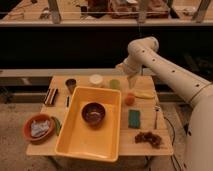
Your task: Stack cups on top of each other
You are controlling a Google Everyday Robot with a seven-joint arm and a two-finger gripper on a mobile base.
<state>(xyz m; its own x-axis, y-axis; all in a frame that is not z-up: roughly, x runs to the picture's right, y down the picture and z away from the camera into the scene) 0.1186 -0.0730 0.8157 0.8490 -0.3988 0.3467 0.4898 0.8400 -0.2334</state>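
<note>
Three cups stand in a row along the back of the wooden table (145,131): a dark grey-brown cup (71,84) at the left, a cream-white cup (96,79) in the middle and a light green cup (115,84) to its right. My gripper (132,83) hangs fingers-down from the white arm (165,67) just right of the green cup, well above the table. It is open and holds nothing. No cup sits in or on another.
A big yellow tub (75,135) fills the table's middle, with a wide dark-brown bowl (93,113) in it. An orange bowl with cloth (39,128) stands front left. On the right lie an orange (130,99), a banana (145,94), a green sponge (134,118) and a fork (157,116).
</note>
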